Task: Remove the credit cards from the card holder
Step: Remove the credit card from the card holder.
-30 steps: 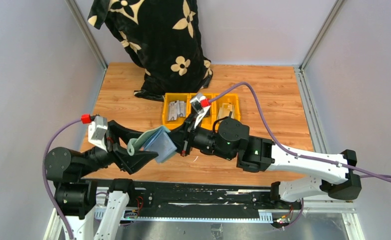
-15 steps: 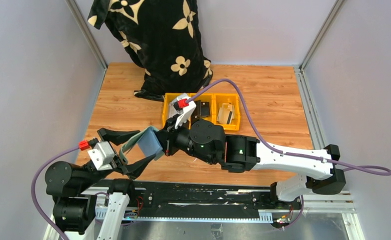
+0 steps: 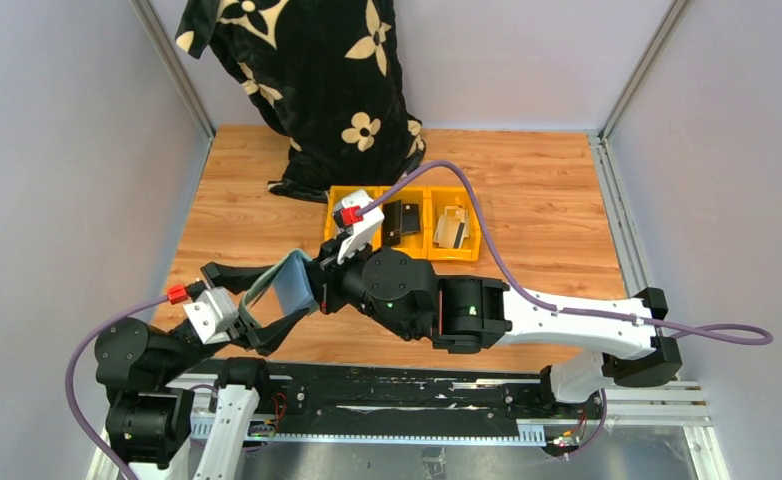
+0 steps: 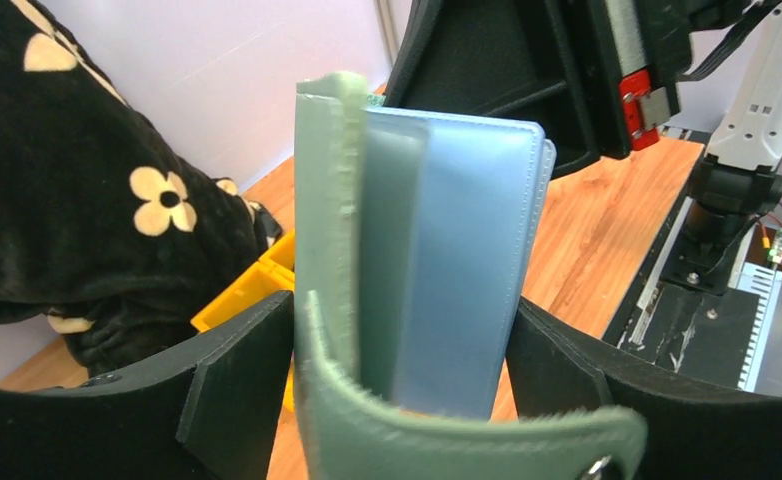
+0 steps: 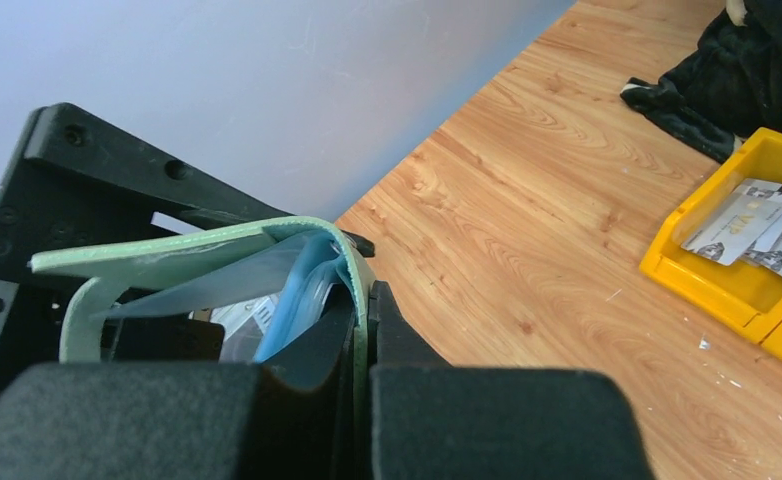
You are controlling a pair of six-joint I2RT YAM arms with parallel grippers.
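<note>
My right gripper [image 5: 362,300] slid left over the last second and is now pinched tight on one flap of the sage-green folding card holder [image 3: 289,282], which is up off the table left of centre. Left gripper [image 4: 397,335] is clamped across its sides. It's spread open, so I reckon emptying it comes next.

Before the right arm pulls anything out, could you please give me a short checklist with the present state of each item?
1. Left gripper clamps card holder: ok.
2. Right gripper shut on a card: not ok; it pinches the holder's green cover instead.
3. Holder gapes open: ok.
4. Card reachable in the pockets: cannot tell.
5. Yellow bins upright: ok.
</note>
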